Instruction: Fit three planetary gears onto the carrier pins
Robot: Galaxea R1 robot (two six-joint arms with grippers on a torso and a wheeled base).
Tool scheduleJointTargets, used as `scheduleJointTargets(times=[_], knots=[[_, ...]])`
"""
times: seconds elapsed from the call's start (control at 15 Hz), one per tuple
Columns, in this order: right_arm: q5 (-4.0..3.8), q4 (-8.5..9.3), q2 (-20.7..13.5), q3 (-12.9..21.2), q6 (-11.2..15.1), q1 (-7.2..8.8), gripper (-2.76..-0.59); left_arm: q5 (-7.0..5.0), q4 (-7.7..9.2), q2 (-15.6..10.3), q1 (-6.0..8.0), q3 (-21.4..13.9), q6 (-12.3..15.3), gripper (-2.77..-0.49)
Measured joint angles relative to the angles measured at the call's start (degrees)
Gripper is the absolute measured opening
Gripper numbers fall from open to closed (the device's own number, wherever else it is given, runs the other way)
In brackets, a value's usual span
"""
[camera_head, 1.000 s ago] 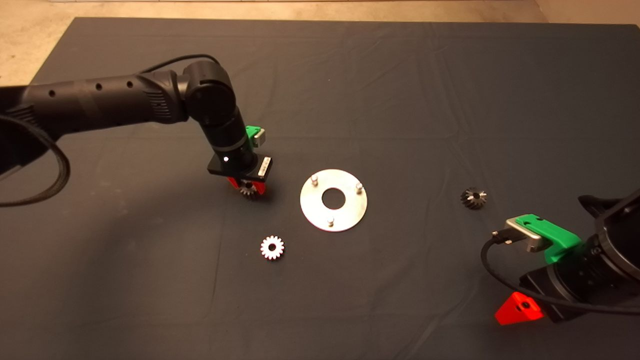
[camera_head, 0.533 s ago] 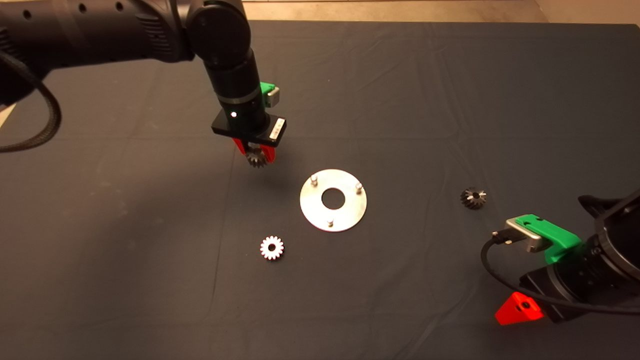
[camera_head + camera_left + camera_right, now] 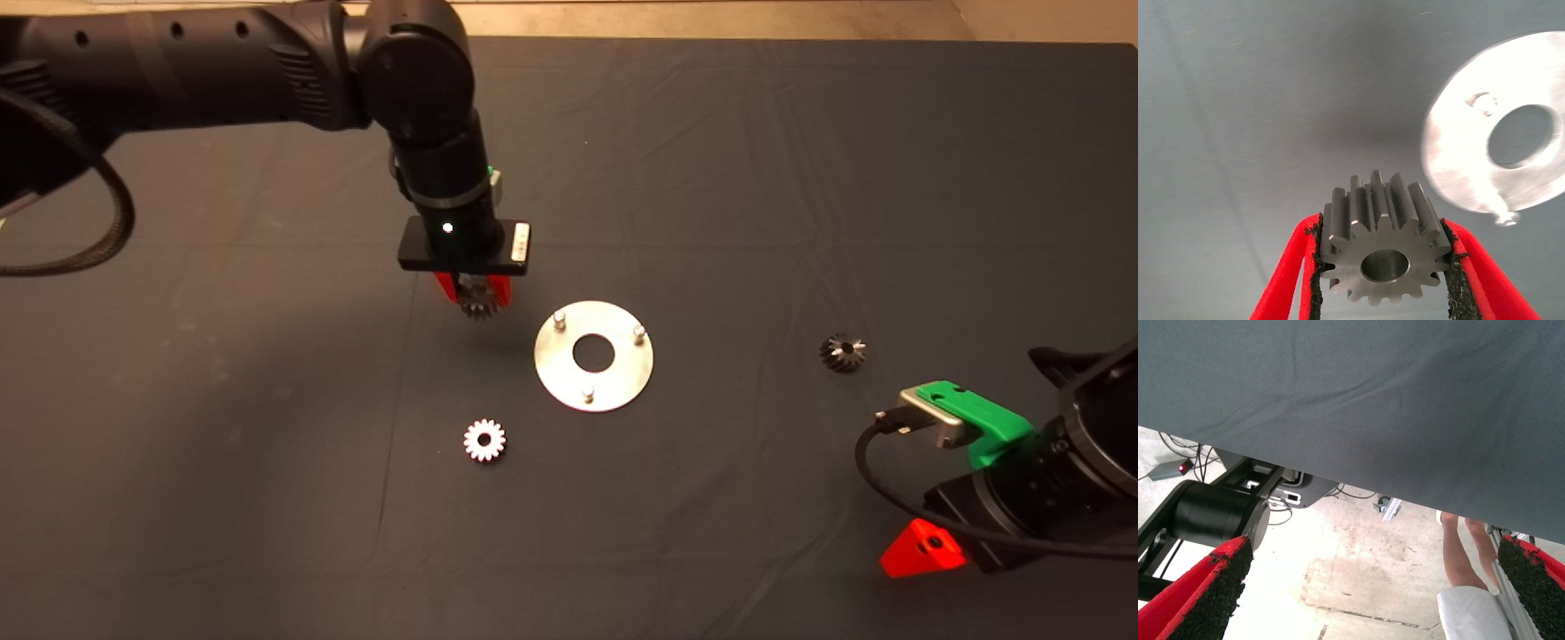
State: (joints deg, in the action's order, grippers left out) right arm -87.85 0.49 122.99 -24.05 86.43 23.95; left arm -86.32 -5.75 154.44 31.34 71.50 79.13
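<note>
My left gripper [image 3: 478, 300] hangs above the mat just left of the round silver plate [image 3: 594, 378], shut on a silvery planetary gear [image 3: 478, 308]. In the left wrist view that gear [image 3: 1381, 250] sits clamped between both black pads, its centre hole facing the camera, with the plate [image 3: 1451, 160] beyond it. Three carrier pins [image 3: 558, 318] [image 3: 637, 332] [image 3: 587, 392] stand bare on the plate. A bright gear [image 3: 484, 440] lies flat on the mat below and left of the plate. A darker gear [image 3: 842, 352] rests to the plate's right. My right gripper [image 3: 1371, 593] waits at the lower right, open and holding nothing.
The dark mat [image 3: 267, 498] covers the table, with its far edge and pale floor at the top. In the right wrist view the floor beyond the mat shows a black robot base [image 3: 1218, 510], cables and a person's legs [image 3: 1465, 553].
My left arm has lifted the gear off the mat and carried it up and to the right, nearer the plate. The right arm, the other gears and the plate have not moved.
</note>
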Motion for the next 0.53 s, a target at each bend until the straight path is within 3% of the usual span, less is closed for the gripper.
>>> scheduleJointTargets(times=[0.27, 0.53], knots=[[-0.02, 0.0, -0.15, 0.0, 0.0, 0.0, -0.63, 1.29, -0.06, 3.11, 0.0, 1.9, 3.08, -2.31], [-0.07, 0.01, -0.32, -0.01, 0.0, 0.0, -0.63, 1.48, -0.15, 5.67, -0.01, 6.13, 3.16, -2.31]])
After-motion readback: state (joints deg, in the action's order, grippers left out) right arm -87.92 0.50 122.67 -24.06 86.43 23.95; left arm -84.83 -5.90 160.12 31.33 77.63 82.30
